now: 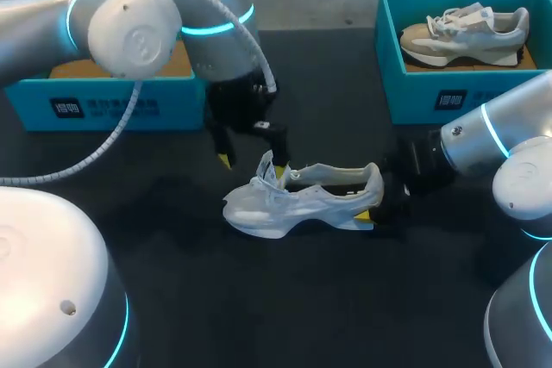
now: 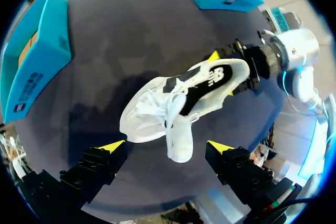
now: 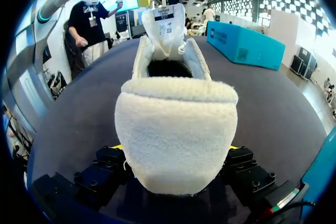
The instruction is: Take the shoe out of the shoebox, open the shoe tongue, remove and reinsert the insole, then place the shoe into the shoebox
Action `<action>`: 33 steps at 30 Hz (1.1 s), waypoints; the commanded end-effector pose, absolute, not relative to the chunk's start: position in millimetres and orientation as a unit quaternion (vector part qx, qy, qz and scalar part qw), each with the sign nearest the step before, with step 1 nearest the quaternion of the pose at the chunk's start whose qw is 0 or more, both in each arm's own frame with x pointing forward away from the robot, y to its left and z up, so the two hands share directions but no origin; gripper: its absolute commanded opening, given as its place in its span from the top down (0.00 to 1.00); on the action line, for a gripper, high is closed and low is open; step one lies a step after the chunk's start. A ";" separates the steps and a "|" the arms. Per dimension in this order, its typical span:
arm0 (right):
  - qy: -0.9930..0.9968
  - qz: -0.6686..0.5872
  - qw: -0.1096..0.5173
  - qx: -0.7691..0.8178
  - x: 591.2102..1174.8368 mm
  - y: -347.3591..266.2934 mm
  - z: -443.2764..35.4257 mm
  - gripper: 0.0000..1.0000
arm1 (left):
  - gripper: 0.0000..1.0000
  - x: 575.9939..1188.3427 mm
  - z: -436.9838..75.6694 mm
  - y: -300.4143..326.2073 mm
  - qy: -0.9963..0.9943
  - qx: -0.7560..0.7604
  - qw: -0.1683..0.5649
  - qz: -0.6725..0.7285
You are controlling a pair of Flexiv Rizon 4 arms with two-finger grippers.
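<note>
1. Shoe (image 1: 302,200): white trainer, out of its box. It sat on its sole near mid-table (image 1: 259,299), toe toward the robot's L side, heel toward the R arm.
2. R gripper (image 1: 378,202): at the back of the shoe. Fingers were closed on the fleecy heel (image 3: 176,135), one each side, pinning the shoe.
3. L gripper (image 1: 253,164): hung over the lace area, fingers spread wide, holding nothing.
4. Tongue (image 2: 178,142): stood up out of the shoe mouth, between the L fingers. One yellow tip was just beside it; couldn't tell if they touched.
5. Insole (image 2: 207,80): dark, seated inside the shoe, visible through the open mouth.
6. L shoebox (image 1: 112,105): teal, far L of the table, brown card inside, no shoe seen in it.
7. R shoebox (image 1: 431,96): teal, far R, with a second shoe (image 1: 466,34) inside, beige and white.
8. Step in hand, est.: the tongue looked not yet fully open, so this was still the tongue step. Insole removal hadn't begun.
9. Next move, est.: L fingers would need to close on the tongue and pull it open. R grip should hold firm or the shoe lifts too.
</note>
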State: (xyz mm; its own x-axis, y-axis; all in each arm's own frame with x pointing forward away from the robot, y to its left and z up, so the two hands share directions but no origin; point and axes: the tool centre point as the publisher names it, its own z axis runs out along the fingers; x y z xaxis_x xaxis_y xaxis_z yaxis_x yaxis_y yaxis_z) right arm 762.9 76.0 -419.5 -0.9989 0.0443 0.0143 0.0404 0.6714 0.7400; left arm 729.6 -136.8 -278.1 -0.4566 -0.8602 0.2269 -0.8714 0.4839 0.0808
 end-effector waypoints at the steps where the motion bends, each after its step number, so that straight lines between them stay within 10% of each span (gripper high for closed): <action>1: 0.914 0.404 0.002 0.023 763.3 77.3 -420.3 1.00 | 0.00 737.1 -259.3 -146.0 -0.930 0.349 0.116 -0.009; 3: 0.914 0.404 0.002 0.023 763.3 77.3 -420.3 1.00 | 0.04 736.1 -252.2 -151.2 -0.944 0.310 0.109 -0.017; 9: 0.914 0.404 0.002 0.023 763.3 77.3 -420.3 1.00 | 0.99 734.0 -236.9 -165.2 -0.969 0.220 0.112 -0.018; 33: 0.914 0.404 0.002 0.023 763.3 77.3 -420.3 1.00 | 1.00 734.2 -236.0 -173.4 -0.977 0.173 0.125 0.007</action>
